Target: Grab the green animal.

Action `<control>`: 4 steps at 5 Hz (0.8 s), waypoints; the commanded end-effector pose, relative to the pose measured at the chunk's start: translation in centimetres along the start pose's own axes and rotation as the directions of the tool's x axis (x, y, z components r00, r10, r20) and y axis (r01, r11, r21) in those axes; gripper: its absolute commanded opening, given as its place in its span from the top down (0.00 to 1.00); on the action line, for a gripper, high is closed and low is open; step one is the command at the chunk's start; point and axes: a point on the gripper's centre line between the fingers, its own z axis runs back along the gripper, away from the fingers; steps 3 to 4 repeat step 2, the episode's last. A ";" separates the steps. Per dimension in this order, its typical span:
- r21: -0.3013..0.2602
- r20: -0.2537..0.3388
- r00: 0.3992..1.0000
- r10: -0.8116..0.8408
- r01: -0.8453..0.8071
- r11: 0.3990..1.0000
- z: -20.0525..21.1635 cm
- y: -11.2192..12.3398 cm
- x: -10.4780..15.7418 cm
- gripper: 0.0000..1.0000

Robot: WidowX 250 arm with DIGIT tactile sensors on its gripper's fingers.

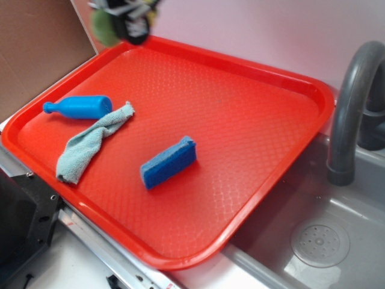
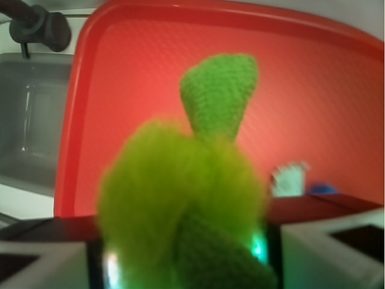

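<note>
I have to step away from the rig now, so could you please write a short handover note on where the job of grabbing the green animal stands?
Gripper: shut on the green animal, raised at the far left corner of the red tray, at the top edge of the exterior view.
Green animal: off the tray; it fills the wrist view between the fingers.
Still on the tray: blue bottle, pale teal cloth, blue sponge. The sink is to the right.
Done: the grab.
Left: nothing apparent beyond keeping hold; no drop-off place is given.
</note>
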 end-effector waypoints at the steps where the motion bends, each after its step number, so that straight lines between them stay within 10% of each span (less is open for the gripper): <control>1: 0.067 0.097 0.995 0.014 -0.021 0.998 2.0 0.0 -3.4 1.00; 4: 0.037 0.103 0.994 0.033 -0.037 0.999 1.8 0.4 -3.1 1.00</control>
